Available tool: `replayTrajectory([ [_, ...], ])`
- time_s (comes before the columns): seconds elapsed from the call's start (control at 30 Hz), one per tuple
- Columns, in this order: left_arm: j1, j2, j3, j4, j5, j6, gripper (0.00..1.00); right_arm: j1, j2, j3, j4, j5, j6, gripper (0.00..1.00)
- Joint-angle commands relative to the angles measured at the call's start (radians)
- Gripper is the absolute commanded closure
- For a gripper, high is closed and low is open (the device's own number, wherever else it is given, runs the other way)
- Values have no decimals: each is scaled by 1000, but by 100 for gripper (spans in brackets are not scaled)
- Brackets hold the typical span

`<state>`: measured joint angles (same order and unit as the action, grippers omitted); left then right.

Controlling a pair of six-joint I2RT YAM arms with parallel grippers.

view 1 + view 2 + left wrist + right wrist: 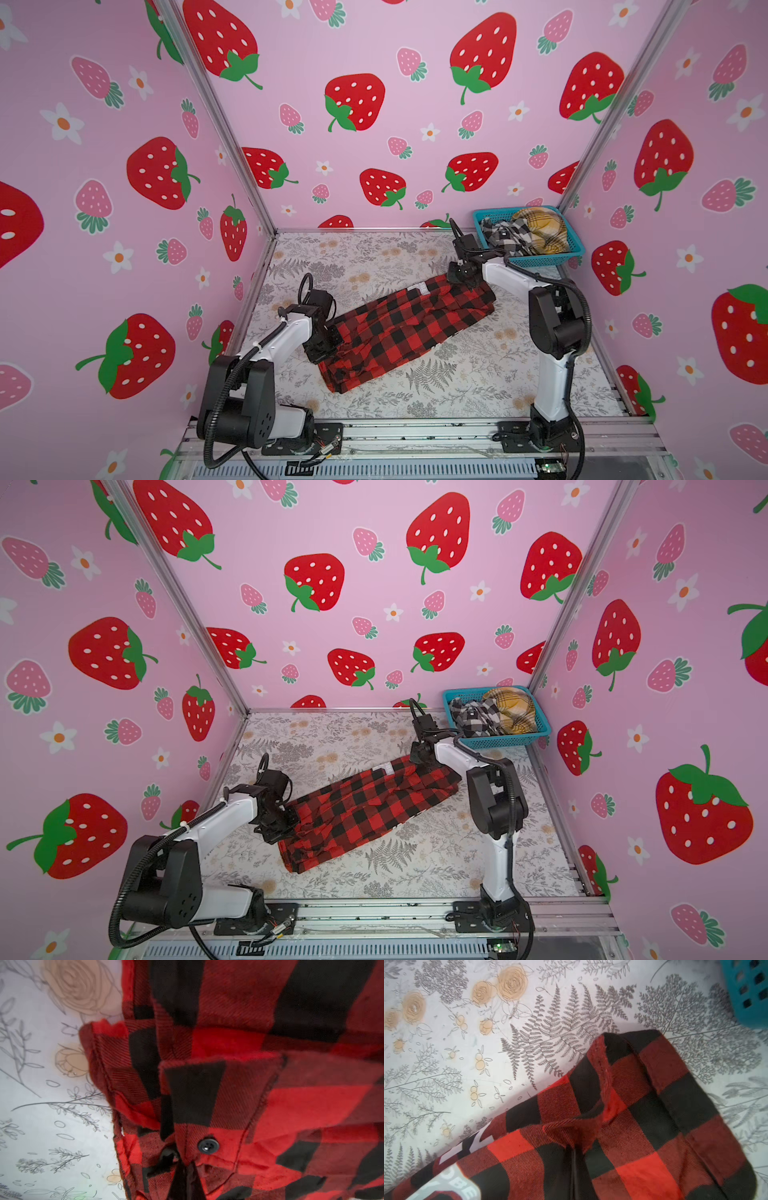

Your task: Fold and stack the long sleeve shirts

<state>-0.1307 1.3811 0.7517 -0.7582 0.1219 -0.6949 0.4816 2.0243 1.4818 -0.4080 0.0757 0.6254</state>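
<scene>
- A soft red-and-black buffalo-check shirt [399, 328] is lying stretched away from the teal plastic basket [540, 262].
- Near the basket the right gripper [468, 284], far from it the left gripper [332, 338], are clamping its ends.
- Shallow pinches risk slipping, spilling the folded layers on lifting.

**Left arm** [291, 328] and **right arm** [555, 386]: two alike, each made of glossy white tapered links joined by rounded black joint housings [550, 320]. The left arm's lowest housing bears a ring of small holes [261, 419]. A ribbed black cable hose [587, 309] runs along each arm; on the left arm a white cable tie [257, 347] binds it to the link. Each arm has a flat black base plate [515, 442]. A boxy black wrist camera [467, 242] with a looped black cable [305, 284] tops each wrist. The left gripper [187, 1180] and right gripper [573, 1167] are dark and narrow.
</scene>
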Motion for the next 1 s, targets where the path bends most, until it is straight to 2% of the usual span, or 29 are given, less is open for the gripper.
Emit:
replayTrajectory([
  [0.0,3,13,-18,-7,-24,3,100,-3,48,-31,66,-46,8,100],
  [0.17,3,64,-18,5,-12,4,100,-3,128,3,56,-65,-8,100],
  [0.23,3,77,-12,4,4,6,100,-2,125,18,45,-66,-9,90],
  [0.37,4,72,21,-35,10,9,98,-3,56,27,32,-55,-16,80],
  [0.47,4,31,109,-110,6,18,60,3,-7,61,-37,-25,-36,57],
  [0.5,3,14,151,-135,-1,22,53,9,-34,64,-59,-10,-40,52],
  [0.57,3,1,234,-166,-6,34,45,28,-96,51,-96,16,-44,49],
  [0.63,3,22,303,-170,5,48,42,56,-159,14,-128,34,-35,44],
  [0.7,2,81,353,-157,44,63,42,100,-230,-63,-140,56,-3,44],
  [0.9,2,235,379,-97,119,69,71,255,-322,-317,-87,27,144,56],
  [0.97,2,245,370,-93,115,72,70,271,-313,-390,-35,-26,192,58],
])
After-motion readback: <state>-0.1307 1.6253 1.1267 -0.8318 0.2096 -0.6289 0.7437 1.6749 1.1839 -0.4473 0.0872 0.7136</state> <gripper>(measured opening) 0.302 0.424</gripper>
